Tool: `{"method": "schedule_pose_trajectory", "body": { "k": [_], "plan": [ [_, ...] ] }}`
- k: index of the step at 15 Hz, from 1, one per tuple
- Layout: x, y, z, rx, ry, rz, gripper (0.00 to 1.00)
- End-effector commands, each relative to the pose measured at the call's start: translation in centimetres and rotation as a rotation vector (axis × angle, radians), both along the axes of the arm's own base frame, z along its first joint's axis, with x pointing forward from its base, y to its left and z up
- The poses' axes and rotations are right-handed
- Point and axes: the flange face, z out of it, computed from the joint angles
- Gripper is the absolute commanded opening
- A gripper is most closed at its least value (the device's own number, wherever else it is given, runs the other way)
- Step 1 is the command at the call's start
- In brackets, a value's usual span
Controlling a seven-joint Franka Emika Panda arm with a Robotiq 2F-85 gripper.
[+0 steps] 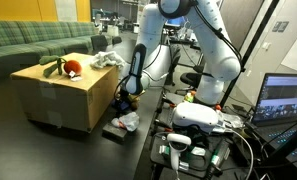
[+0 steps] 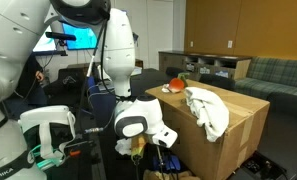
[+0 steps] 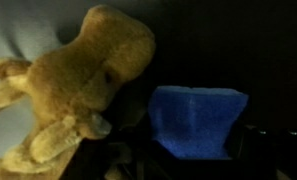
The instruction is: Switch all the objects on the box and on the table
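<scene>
In the wrist view a blue sponge-like block sits between my gripper's dark fingers, which are closing on it. A tan plush toy lies just left of it. In both exterior views the arm reaches down beside the cardboard box, with the gripper low near its base. On the box top lie a red-orange toy and a white cloth; both also show in an exterior view, toy and cloth.
Crumpled items lie on the table by the box. My arm's white base and cables stand close by. A laptop is at the side. A green couch is behind the box.
</scene>
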Motion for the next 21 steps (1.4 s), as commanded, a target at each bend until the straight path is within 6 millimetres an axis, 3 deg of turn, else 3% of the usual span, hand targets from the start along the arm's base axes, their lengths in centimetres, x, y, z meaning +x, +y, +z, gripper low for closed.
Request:
{"method": "schedule_pose_trajectory", "body": {
  "k": [1, 4, 6, 10, 15, 21],
  "plan": [
    [0.0, 0.4, 0.1, 0.018, -0.002, 0.033, 0.31],
    [-0.7, 1.8, 1.2, 0.017, 0.009, 0.082, 0.09],
    [-1.4, 2.8, 2.3, 0.017, 0.02, 0.128, 0.06],
    [-3.1, 5.0, 4.9, 0.004, 0.044, 0.208, 0.13],
    [-5.2, 7.1, 11.2, -0.011, 0.064, 0.292, 0.11],
    [-6.1, 8.7, 19.8, -0.057, 0.116, 0.385, 0.11]
  ]
}}
